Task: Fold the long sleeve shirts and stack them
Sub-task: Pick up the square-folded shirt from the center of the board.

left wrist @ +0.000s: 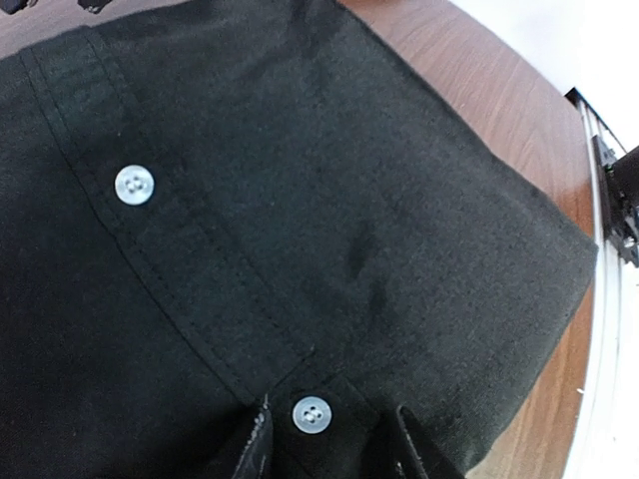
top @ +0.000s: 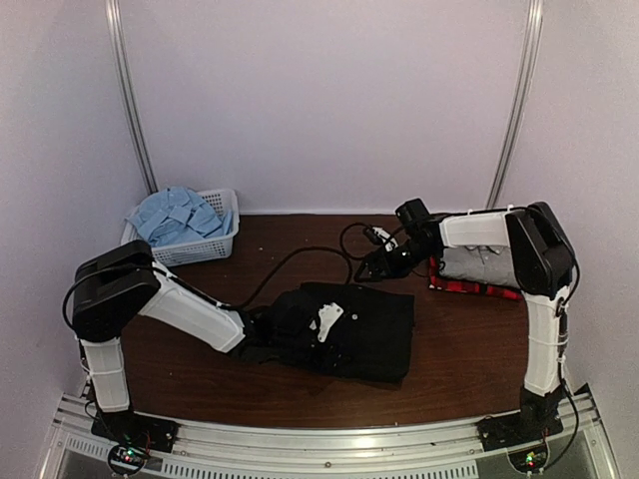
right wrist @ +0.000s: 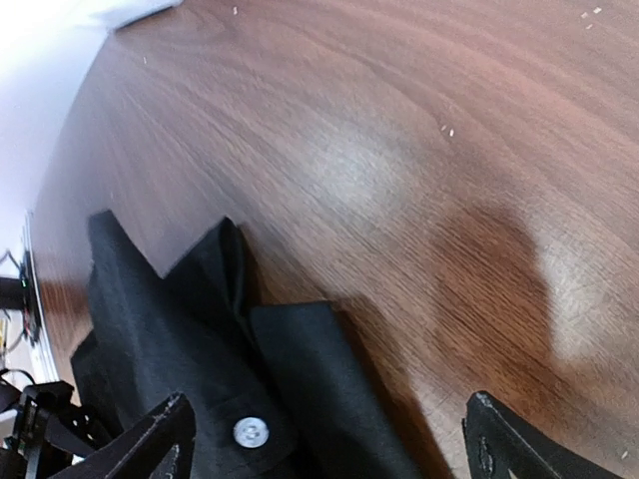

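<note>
— Where's the black shirt (top: 364, 324)?
— Mid-desk (top: 459, 349), long axis left-right. The left gripper (left wrist: 329, 454) is narrow, astride its placket; I cannot tell if it grips.
— And the right gripper (right wrist: 329, 419)?
— Wide, empty, just past the far edge.

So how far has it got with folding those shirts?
Done: a grey shirt lies folded on a plaid shirt at the right. In hand: the black shirt sits mid-table, partly folded and lumpy, with the left end effector down at it and the right end effector open just beside it. Left: a light blue shirt lies crumpled in the basket.
</note>
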Robot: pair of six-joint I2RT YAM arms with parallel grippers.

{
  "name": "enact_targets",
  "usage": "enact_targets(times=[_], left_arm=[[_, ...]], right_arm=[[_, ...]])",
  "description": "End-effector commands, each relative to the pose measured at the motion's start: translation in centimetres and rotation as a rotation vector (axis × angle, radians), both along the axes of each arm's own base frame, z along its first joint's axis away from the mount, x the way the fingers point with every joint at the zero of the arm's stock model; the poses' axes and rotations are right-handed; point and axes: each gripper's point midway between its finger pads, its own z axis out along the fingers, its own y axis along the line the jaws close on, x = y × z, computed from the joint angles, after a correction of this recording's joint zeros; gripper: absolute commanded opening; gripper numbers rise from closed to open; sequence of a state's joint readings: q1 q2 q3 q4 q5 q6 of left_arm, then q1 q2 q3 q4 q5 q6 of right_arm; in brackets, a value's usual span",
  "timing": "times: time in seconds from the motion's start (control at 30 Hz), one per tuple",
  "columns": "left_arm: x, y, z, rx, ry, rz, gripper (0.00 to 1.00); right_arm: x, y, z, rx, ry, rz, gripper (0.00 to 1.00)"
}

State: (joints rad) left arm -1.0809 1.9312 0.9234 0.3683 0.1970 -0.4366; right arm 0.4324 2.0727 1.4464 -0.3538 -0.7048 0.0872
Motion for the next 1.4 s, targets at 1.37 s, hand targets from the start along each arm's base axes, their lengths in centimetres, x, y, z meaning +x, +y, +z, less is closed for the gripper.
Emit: enact_targets(times=[1.37], left_arm=[[0.3,2.0,-2.0,0.136,-0.082,0.03,0.39]], right_arm=[[-10.9,1.5,-7.3,-0.007,0.357,0.498,0.56]])
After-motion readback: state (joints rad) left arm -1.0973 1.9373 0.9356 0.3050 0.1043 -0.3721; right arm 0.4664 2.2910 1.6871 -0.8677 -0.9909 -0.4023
